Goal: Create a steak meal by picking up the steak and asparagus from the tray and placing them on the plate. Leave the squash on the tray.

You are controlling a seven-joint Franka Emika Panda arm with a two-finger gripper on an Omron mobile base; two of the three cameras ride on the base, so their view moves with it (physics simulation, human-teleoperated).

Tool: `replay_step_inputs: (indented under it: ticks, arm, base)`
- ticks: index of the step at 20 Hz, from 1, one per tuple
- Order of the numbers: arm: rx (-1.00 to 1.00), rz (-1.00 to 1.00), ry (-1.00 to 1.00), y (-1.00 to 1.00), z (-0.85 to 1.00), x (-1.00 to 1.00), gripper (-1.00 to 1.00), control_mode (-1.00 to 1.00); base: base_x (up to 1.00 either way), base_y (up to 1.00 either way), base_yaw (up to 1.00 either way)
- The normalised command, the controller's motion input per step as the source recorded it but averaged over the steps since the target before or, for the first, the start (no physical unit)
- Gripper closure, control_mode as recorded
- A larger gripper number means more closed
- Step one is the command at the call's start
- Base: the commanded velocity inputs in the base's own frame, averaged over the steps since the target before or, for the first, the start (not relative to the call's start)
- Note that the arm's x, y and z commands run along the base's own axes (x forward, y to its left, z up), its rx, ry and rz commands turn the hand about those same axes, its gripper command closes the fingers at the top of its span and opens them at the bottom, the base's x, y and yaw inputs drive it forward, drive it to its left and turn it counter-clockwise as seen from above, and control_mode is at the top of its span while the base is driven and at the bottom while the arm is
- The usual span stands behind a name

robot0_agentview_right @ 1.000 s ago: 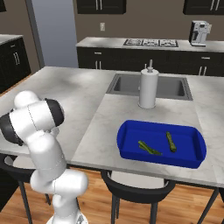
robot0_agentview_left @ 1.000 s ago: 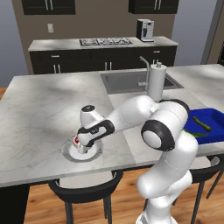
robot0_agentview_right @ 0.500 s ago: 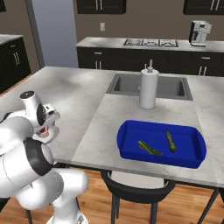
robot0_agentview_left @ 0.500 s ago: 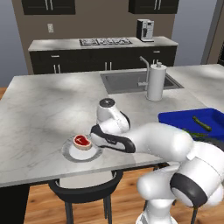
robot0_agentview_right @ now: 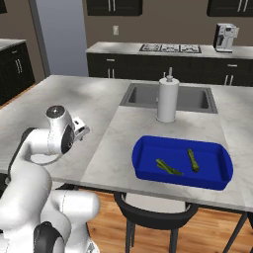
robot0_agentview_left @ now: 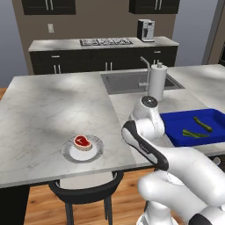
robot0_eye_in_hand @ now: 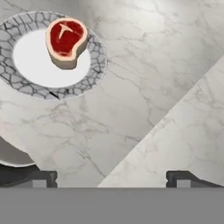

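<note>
The steak (robot0_agentview_left: 82, 142), red with a pale fat rim, lies on the round grey-rimmed plate (robot0_agentview_left: 70, 151) near the counter's front edge. In the hand view the steak (robot0_eye_in_hand: 66, 40) and plate (robot0_eye_in_hand: 98, 59) sit at the upper left. My gripper (robot0_eye_in_hand: 111, 178) is open and empty above bare marble, to the right of the plate. The blue tray (robot0_agentview_left: 176, 121) lies at the far right and holds the thin asparagus stalks (robot0_agentview_left: 192, 133) and the thicker squash stick (robot0_agentview_left: 202, 124). From the right base view the tray (robot0_agentview_right: 143, 153) shows the asparagus (robot0_agentview_right: 168, 167) left of the squash (robot0_agentview_right: 192, 160).
A tall white canister (robot0_agentview_left: 157, 81) stands by the sink (robot0_agentview_left: 127, 81), behind the tray. A dark stool (robot0_agentview_left: 83, 193) is tucked under the counter's front edge below the plate, another stool (robot0_agentview_right: 155, 210) under the tray.
The gripper was down at the plate with the steak a second ago. It has let the steak go on the plate and swung right, toward the tray.
</note>
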Motion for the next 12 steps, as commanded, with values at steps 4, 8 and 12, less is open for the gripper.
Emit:
replay_step_inputs:
  ticks: [4,8,12]
  arm:
    - [0.0,-0.08,0.09,-1.0,0.48,0.0,-1.0,-1.0]
    - [0.0,-0.12,0.14,-1.0,0.41,-0.06,-1.0,-1.0]
    - [0.0,-0.16,0.2,-1.0,0.27,0.0,-1.0,-1.0]
  base:
    - [0.0,0.0,0.0]
    - [0.0,0.0,0.0]
    - [0.0,0.0,0.0]
